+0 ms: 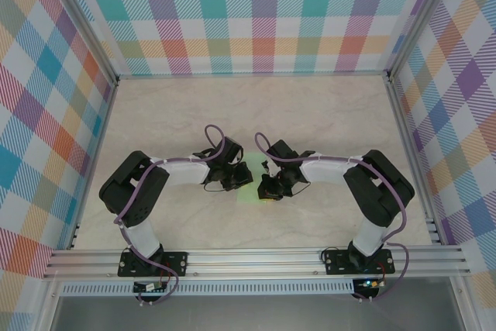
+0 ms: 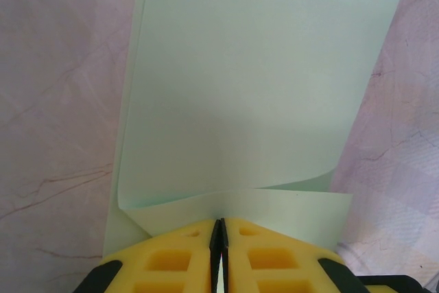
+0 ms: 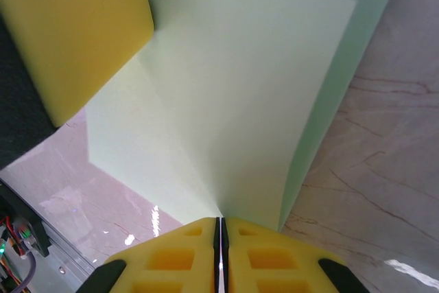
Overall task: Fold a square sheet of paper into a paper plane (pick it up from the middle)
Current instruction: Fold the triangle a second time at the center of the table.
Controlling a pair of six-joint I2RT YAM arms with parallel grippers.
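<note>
The square sheet of paper [image 1: 246, 181], pale mint green, lies partly folded under my two grippers on the middle of the marble table. In the left wrist view the sheet [image 2: 254, 87] stretches away from the fingers, and its near edge curls back in a soft fold into the jaws. My left gripper [image 2: 219, 224] is shut on that edge. My right gripper [image 3: 220, 222] is shut on the opposite side of the sheet [image 3: 226, 101], which fans out from its jaws with a faint crease. A yellow finger of the left gripper [image 3: 75, 25] presses the paper midway along its length.
Plaid walls [image 1: 256, 13] close in the back and both sides. An aluminium rail [image 1: 256, 257] runs along the near edge, with both arm bases bolted to it. Bare marble table [image 1: 256, 106] lies behind the grippers.
</note>
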